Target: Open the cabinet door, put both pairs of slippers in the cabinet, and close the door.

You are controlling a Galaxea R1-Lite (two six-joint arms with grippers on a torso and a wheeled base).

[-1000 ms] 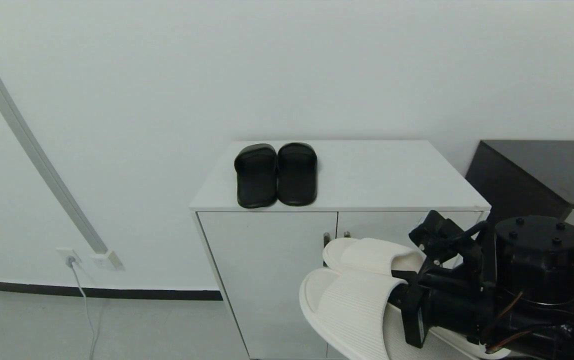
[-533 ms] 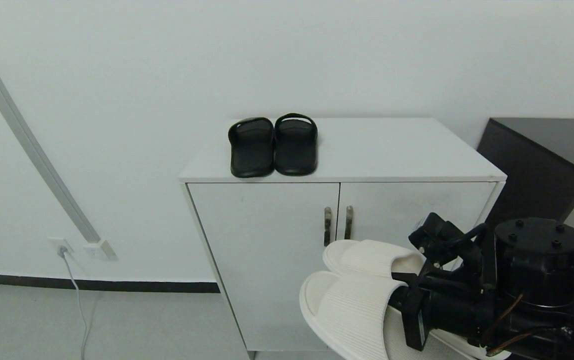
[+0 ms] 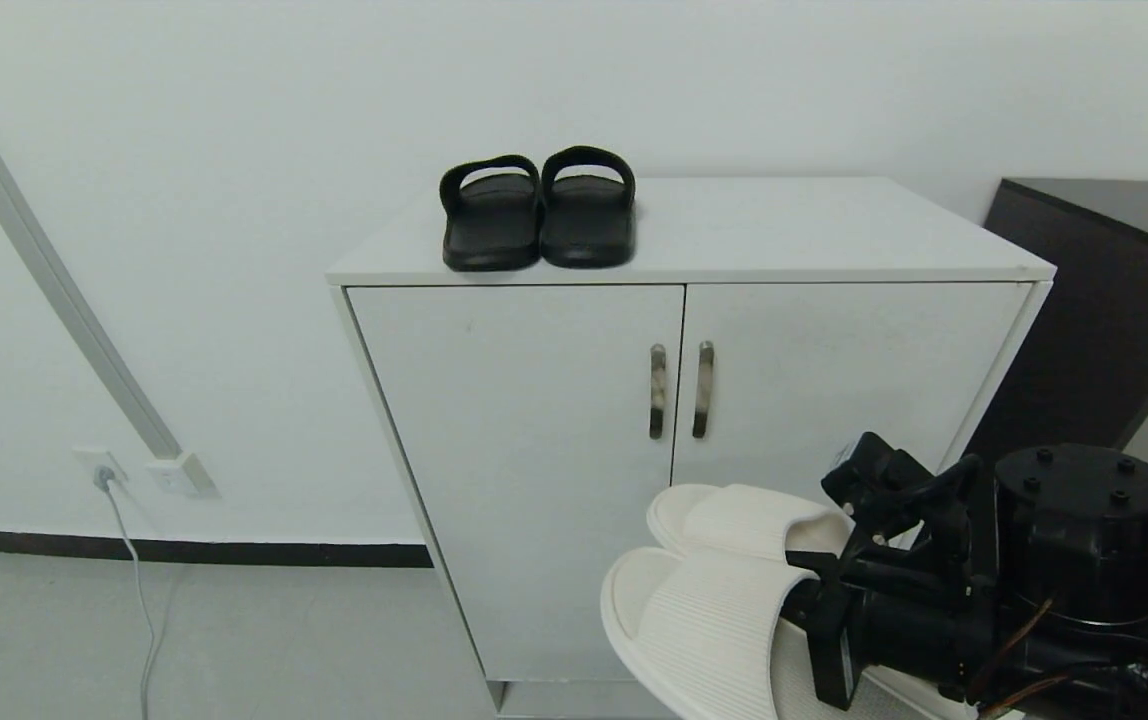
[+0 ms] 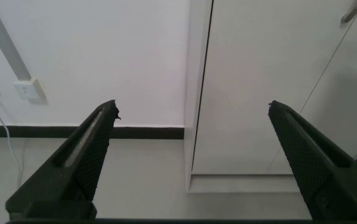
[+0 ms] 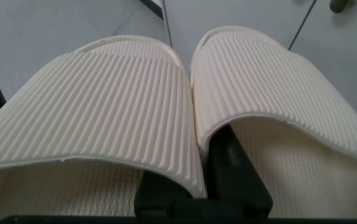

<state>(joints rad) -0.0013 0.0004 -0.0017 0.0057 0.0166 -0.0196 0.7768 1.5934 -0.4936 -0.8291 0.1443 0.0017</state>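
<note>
The right fingers (image 5: pixel 231 168) reach under the straps of the white slippers (image 3: pixel 724 600) and pinch the pair together. It looks light, soft and ribbed, and is best gripped at the adjoining straps. The left fingers (image 4: pixel 85 155) are spread and empty. The shut cabinet (image 3: pixel 524 450) blocks the way, its handles (image 3: pixel 702 388) unobstructed and the black slippers (image 3: pixel 534 210) on top.

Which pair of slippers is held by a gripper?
The white pair, held by the right gripper; the black pair sits untouched on the cabinet top.

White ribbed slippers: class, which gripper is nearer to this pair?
Right. The right gripper grips the white ribbed slippers under their straps; the open left gripper faces the white cabinet's lower left corner, away from them.
</note>
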